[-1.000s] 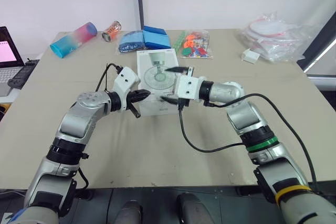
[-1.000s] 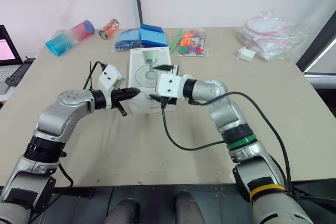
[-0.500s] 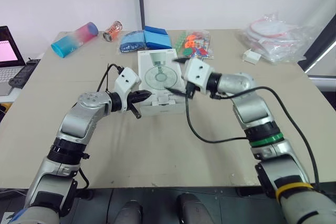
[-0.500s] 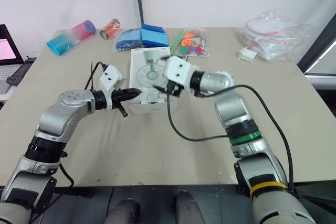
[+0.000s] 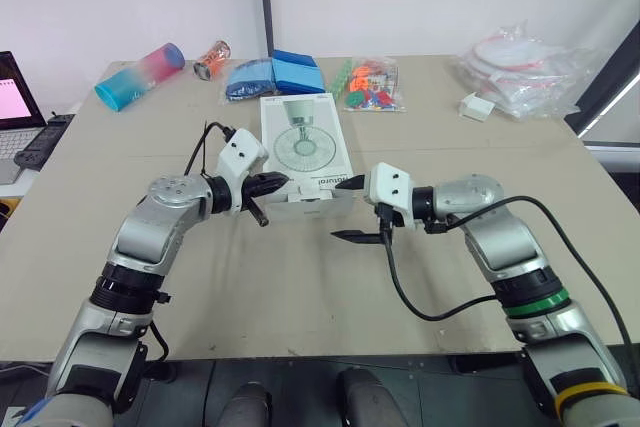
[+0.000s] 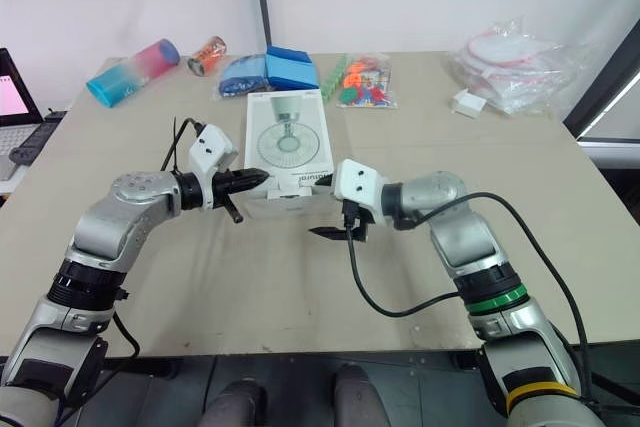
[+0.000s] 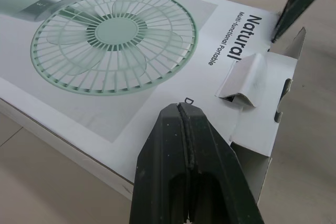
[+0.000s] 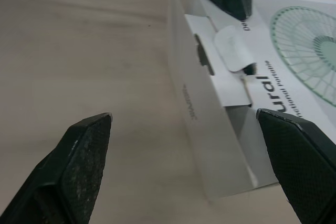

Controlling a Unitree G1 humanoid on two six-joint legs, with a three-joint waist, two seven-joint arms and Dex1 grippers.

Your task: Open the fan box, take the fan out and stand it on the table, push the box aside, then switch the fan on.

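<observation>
Left gripper (image 5: 276, 184), pressed together, sits at the box's (image 5: 305, 142) near-left corner; right gripper (image 8: 184, 115), spread wide, hovers near the open flap (image 7: 260, 114).

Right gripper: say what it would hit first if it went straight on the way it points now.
Most likely the opened end flap of the fan box, which lies dead ahead of the right gripper, open wide. The gap to it is hard to judge.
</observation>
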